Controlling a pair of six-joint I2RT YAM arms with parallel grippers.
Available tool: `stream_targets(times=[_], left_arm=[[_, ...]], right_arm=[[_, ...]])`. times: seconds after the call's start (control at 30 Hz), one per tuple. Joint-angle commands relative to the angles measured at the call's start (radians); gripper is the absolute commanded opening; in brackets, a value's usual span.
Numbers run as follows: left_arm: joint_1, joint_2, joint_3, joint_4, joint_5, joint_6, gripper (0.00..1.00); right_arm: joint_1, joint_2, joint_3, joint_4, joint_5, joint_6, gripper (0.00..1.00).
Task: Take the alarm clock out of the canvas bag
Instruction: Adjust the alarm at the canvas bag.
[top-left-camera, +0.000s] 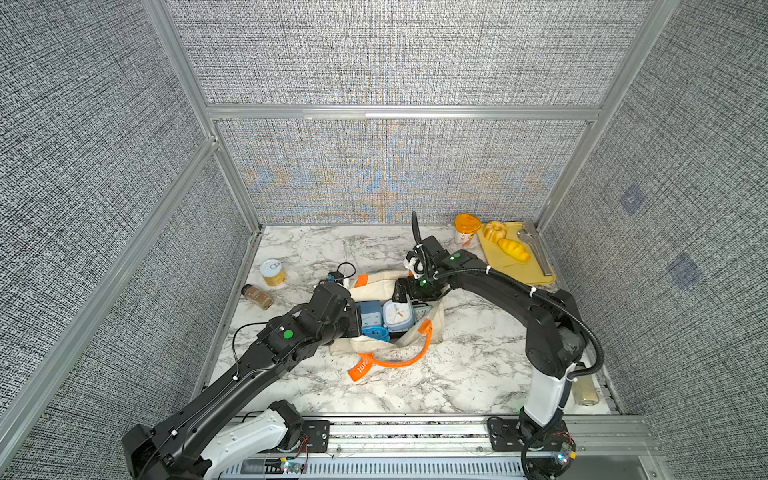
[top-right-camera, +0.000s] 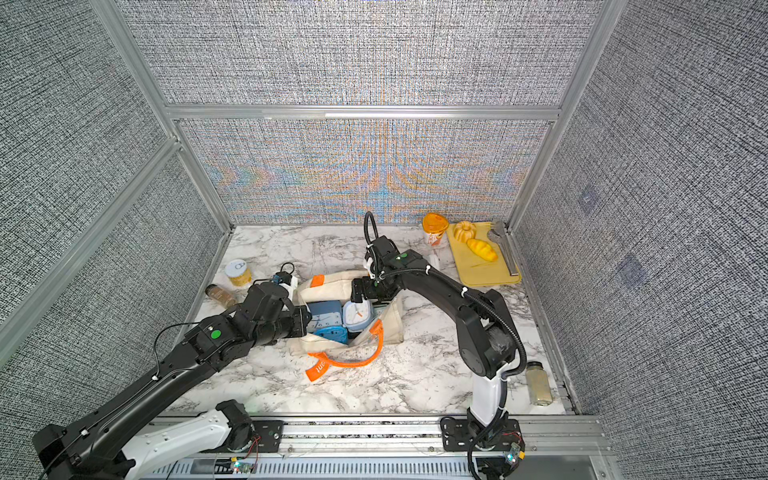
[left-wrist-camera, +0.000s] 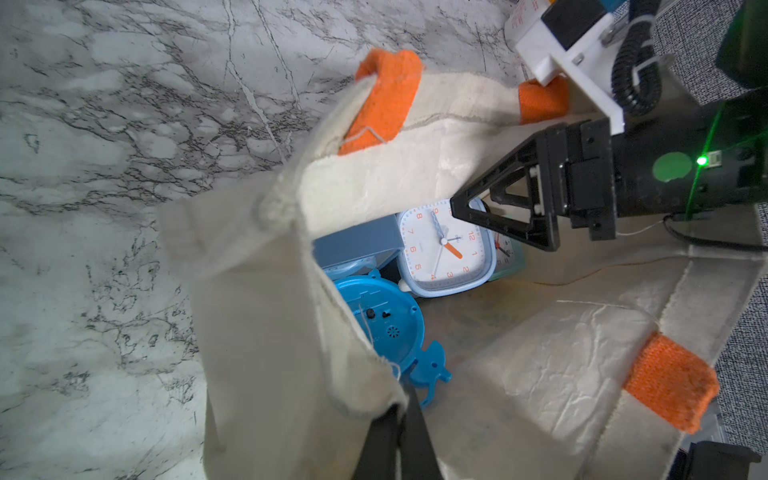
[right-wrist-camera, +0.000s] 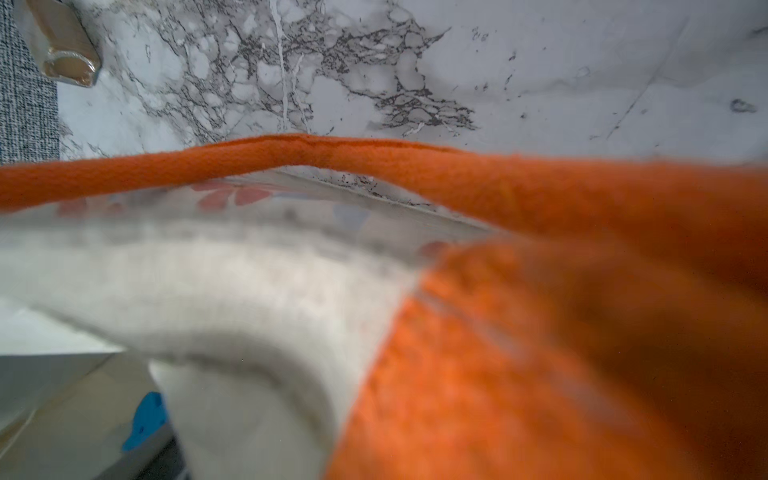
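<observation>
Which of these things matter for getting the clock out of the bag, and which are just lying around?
In the job: canvas bag; white-faced alarm clock inside; blue round clock beside it; left gripper pinching the bag's rim; right gripper inside the bag.
Lying about: yellow can; spice jar; orange-lidded cup; yellow board; bread; wrench; second jar.

one canvas bag (top-left-camera: 365, 345), two spice jars (top-left-camera: 257, 296) (top-left-camera: 586, 386), one bread, one ring cake.
</observation>
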Motion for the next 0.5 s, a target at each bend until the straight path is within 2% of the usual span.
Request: stream_targets(times=[0.0,0.37,0.47], left_arm=[[-0.002,0.005,-0.004,0.023,0.008,0.008,0.0],[-0.003,0.005,-0.009,0.024,0.005,-0.007,0.0],[-0.003,0.005,-0.006,0.022,-0.002,-0.007,0.0]], right_arm=[[-0.004,0.016,-0.019,-0.02,-0.044,-0.072,0.98],[-0.004,0.075,-0.016,0.024,-0.237,-0.157,0.99],[-0.004,0.077,-0.001,0.014,-0.266,-0.167,0.94]])
